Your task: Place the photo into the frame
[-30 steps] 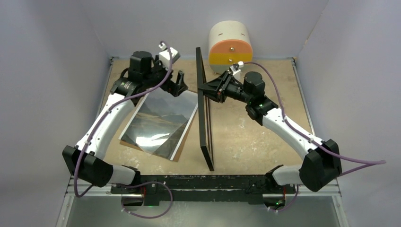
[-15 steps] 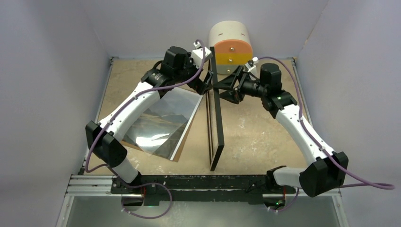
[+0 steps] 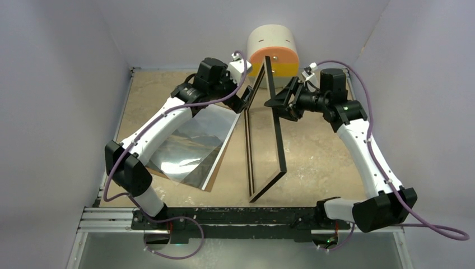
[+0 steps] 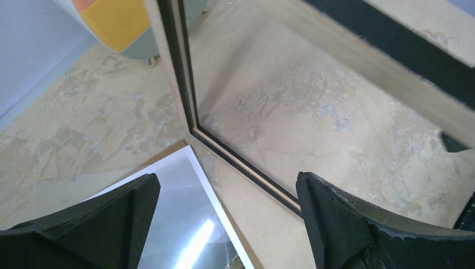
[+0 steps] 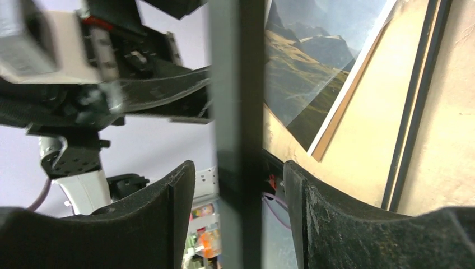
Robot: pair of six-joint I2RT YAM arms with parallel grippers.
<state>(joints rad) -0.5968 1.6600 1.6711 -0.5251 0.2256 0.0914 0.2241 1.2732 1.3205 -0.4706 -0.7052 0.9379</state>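
A robotics lab cell: pale walls (image 3: 61,84) enclose the beige tabletop (image 3: 319,157), and a left arm (image 3: 162,120) and right arm (image 3: 367,151) with purple cables stand on a metal rail (image 3: 112,216).

text legible: none | photo (image 3: 193,140), 9 o'clock: no caption or print readable | frame (image 3: 275,126), centre: no mark readable | cylinder (image 3: 273,47), 12 o'clock: no label readable

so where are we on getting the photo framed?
Done: nothing yet; the photo lies flat, outside the frame. In hand: the frame stands on one long edge, tilted, right gripper open astride its top rail, left gripper open near its far end. Left: probably lay the frame down, then insert the photo.
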